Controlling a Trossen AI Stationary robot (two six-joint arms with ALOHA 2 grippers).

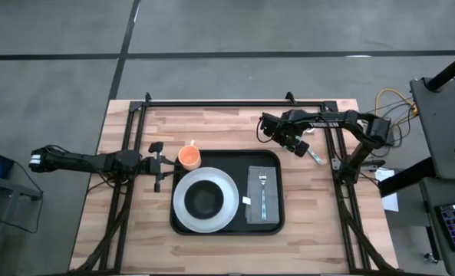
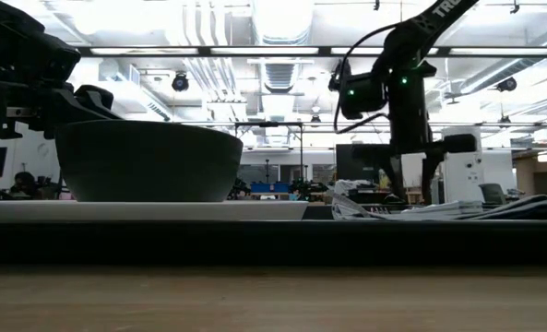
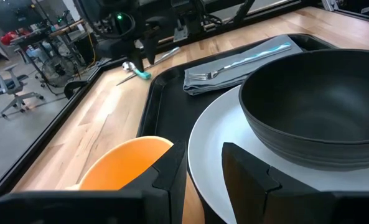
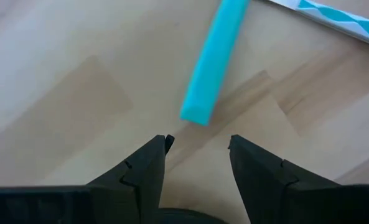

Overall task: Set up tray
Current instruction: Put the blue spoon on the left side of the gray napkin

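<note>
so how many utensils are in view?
3: a fork on the grey napkin in the tray, and two teal-handled utensils on the table below the right gripper.

A dark round bowl [image 1: 205, 199] sits on a white round plate [image 1: 182, 215]. An orange plastic cup [image 1: 189, 157] stands at the plate's eleven o'clock and a grey cloth napkin [image 1: 255, 208] (silver metal fork [image 1: 262, 192] on top) lies at three.

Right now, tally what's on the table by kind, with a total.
Tray: 1
White plate: 1
Dark bowl: 1
Orange cup: 1
Grey napkin: 1
Fork: 1
Teal-handled utensils off the tray, under the right hand: 2, of a kind I cannot tell
Total: 8
</note>
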